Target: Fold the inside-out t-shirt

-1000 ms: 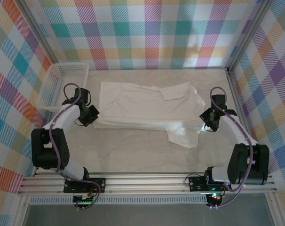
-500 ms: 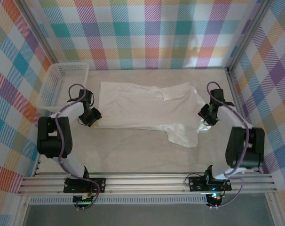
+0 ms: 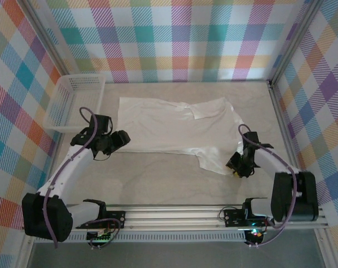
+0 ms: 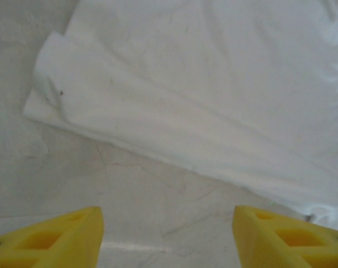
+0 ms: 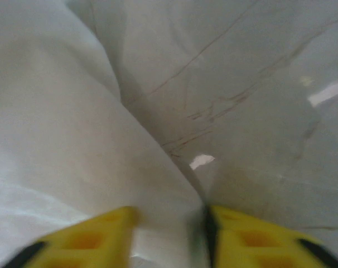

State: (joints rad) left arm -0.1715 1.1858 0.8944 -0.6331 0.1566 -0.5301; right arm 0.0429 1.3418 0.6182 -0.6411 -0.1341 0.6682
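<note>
T-shirt (image 3: 174,125) lies spread on table (image 3: 158,178)

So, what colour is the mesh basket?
White; the basket shows best in the top external view.

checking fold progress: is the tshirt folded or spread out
Mostly spread: the t-shirt lies flat across the table, with one flap turned over it near the far edge and a long strip folded over along the near edge.

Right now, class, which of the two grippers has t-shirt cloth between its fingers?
The right gripper: the white t-shirt lies between its yellow fingers, while the left gripper stands wide open over bare table.
</note>
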